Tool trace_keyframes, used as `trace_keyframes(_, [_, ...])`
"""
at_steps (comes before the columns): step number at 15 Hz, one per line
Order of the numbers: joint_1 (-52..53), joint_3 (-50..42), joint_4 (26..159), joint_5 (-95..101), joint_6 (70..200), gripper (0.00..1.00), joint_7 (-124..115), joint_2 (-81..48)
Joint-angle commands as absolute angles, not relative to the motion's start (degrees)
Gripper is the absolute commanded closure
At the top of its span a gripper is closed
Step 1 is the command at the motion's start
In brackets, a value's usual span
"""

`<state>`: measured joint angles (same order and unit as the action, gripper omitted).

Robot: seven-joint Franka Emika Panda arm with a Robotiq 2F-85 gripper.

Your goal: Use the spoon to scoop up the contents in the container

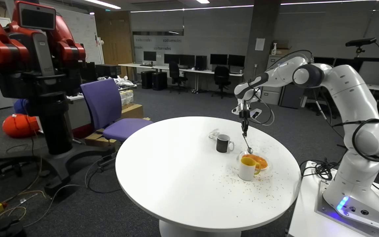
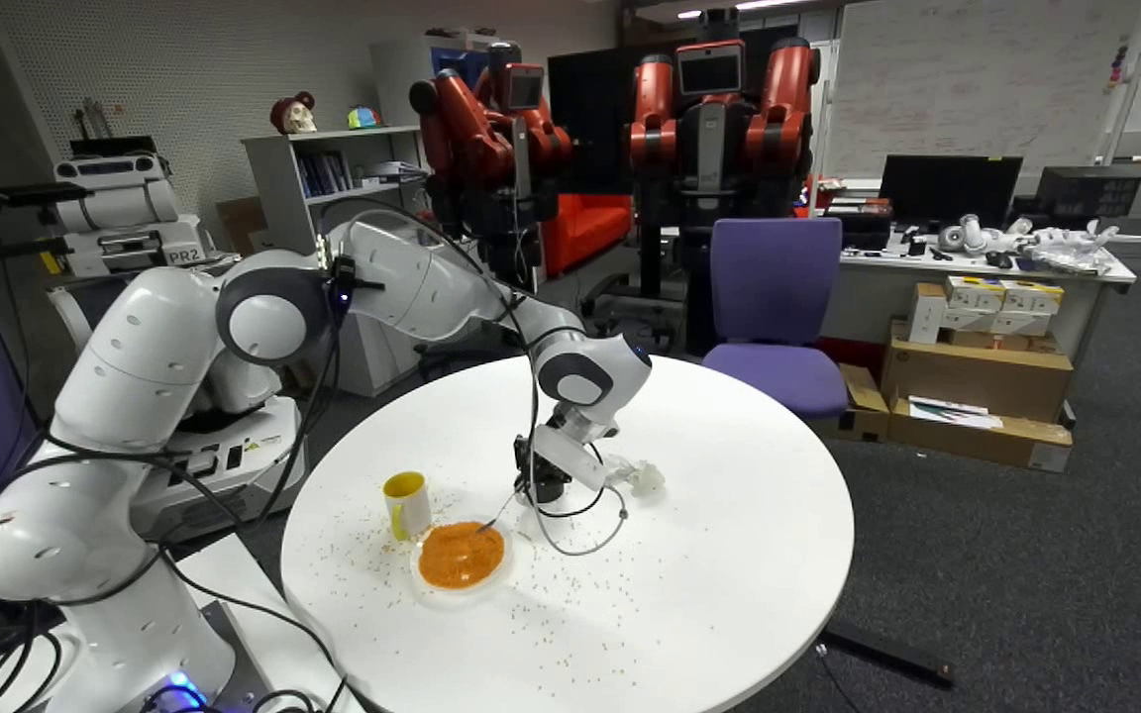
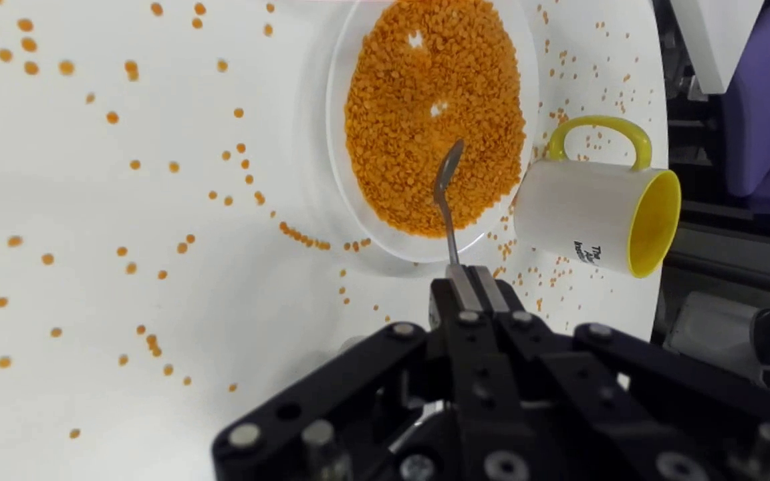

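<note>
My gripper (image 3: 472, 270) is shut on the handle of a thin metal spoon (image 3: 447, 175). In the wrist view the spoon's head lies over the contents (image 3: 392, 133), a heap of small orange grains; whether it touches them I cannot tell. A shallow white bowl, the container (image 3: 339, 143), holds the grains. In an exterior view my gripper (image 1: 244, 134) points down, and the spoon (image 1: 249, 150) slants from it to the far rim of the container (image 1: 240, 157). The spoon's tip also shows above the orange contents (image 2: 460, 557) in an exterior view.
A white mug with a yellow inside (image 3: 579, 207) stands close beside the bowl. A dark mug (image 1: 222, 144) and crumpled clear plastic (image 1: 214, 134) are farther back on the round white table (image 1: 176, 171). Loose orange grains (image 1: 232, 184) lie scattered around the bowl.
</note>
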<state>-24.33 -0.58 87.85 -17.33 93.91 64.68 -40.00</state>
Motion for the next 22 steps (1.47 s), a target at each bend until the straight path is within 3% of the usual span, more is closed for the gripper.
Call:
trace_keyframes(1, [-22.46,-1.96,100.78,-17.28,104.3,1.0,65.83,-30.72])
trace_keyframes(8, [-22.29,-2.58,114.49,-20.13,121.62,1.0,64.48,-23.35])
trace_keyframes(22, [-25.25,-5.09,117.21,-28.73,119.98,1.0,66.9,-23.32])
